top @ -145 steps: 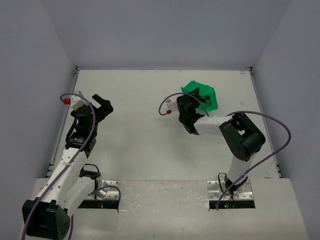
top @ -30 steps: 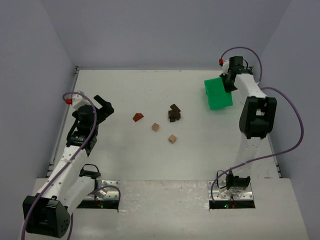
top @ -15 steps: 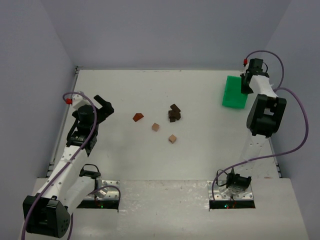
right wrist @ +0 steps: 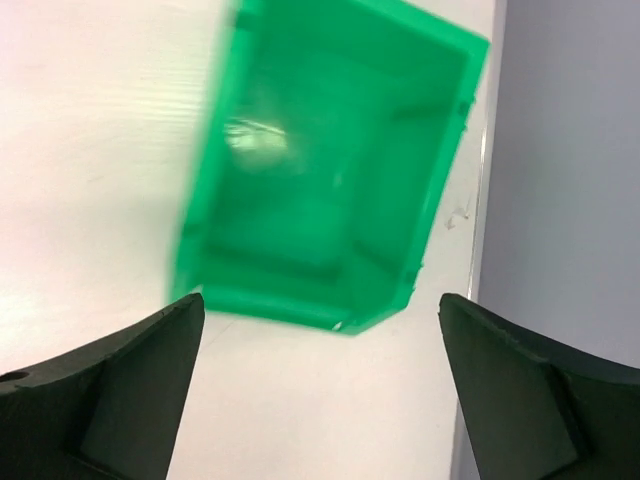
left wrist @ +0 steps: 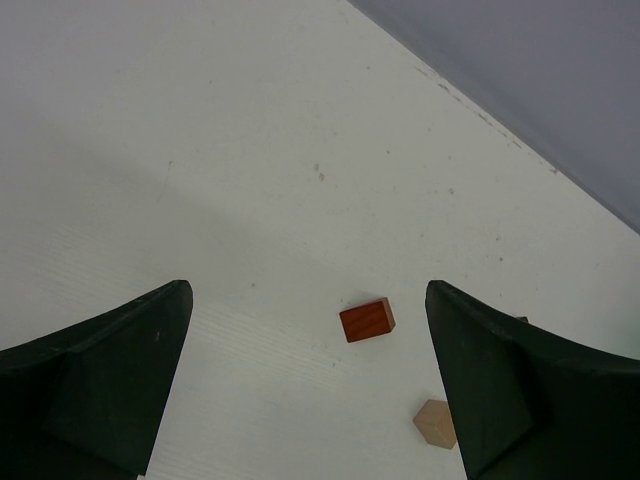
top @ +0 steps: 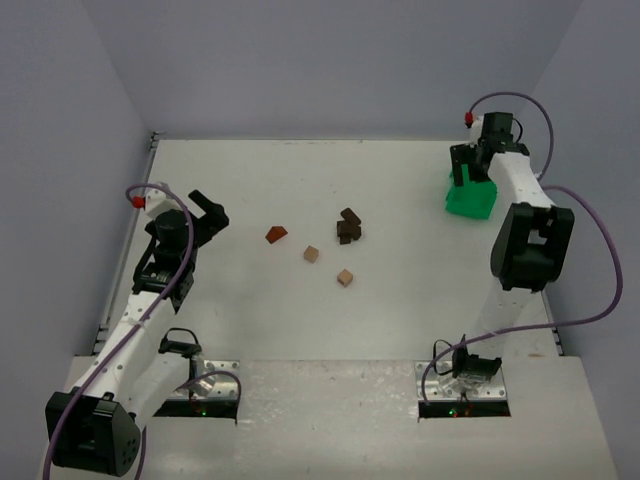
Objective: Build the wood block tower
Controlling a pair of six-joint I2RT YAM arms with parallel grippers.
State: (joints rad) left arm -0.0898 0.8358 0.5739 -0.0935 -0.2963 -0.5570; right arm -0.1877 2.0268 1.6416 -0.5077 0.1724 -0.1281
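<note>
**Reader:** Where do the wooden blocks lie, as seen from above?

**Legend:** All lie loose on the white table [top: 250, 320], none stacked into a tower. The reddish-brown block [top: 276, 234] is farthest to the left. The dark brown blocks [top: 349, 227] form a small cluster to its right, touching one another. Two light tan blocks sit nearer the arm bases, one [top: 311, 254] between the reddish piece and the cluster, the other [top: 345, 277] nearer still. The left wrist view shows the reddish-brown block [left wrist: 367, 320] and one tan block [left wrist: 435, 423] ahead of the fingers, apart from each other.

**Reader:** And the two end effectors?

**Legend:** The left gripper [top: 209, 209] is near the table's left edge, well apart from the blocks. Its jaws are spread wide and nothing lies between them [left wrist: 308, 293]. The right gripper [top: 470, 168] is at the far right corner, above the green bin [top: 470, 203]. Its jaws are likewise wide apart [right wrist: 320, 302], with the bin [right wrist: 300, 250] below them, blurred, tilted in the frame and beside the table's right edge. No finger is seen touching the bin.
</note>
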